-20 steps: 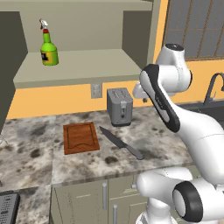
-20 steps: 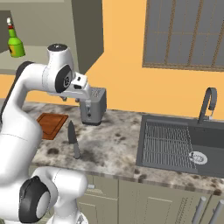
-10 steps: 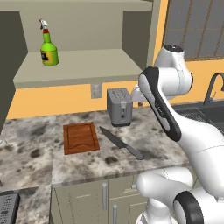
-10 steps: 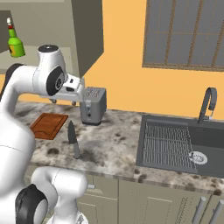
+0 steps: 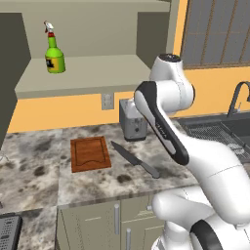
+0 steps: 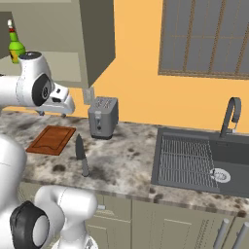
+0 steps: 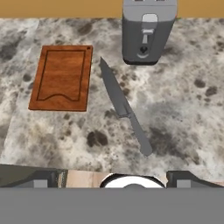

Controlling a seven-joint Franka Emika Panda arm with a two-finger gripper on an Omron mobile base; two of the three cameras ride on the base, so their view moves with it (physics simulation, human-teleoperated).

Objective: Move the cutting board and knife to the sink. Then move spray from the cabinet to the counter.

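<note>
Below open pincer (image 6: 51, 113): knife (image 7: 124, 107)

- Even, diffuse, bright rendered light, with no visible lamp and no glare.
- The grey metal toaster (image 7: 148, 30) and the long dark-bladed knife (image 7: 124, 106) cast only faint soft shadows on the speckled marble-look counter (image 7: 183, 109) ahead of the gripper.
- Textures look soft, slightly blurred; edges are undistorted.

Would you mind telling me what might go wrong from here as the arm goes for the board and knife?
The knife lies flat on the counter, so the open gripper may struggle to get under it. Its tip is close to the cutting board and toaster; a low sweep could nudge either.
</note>
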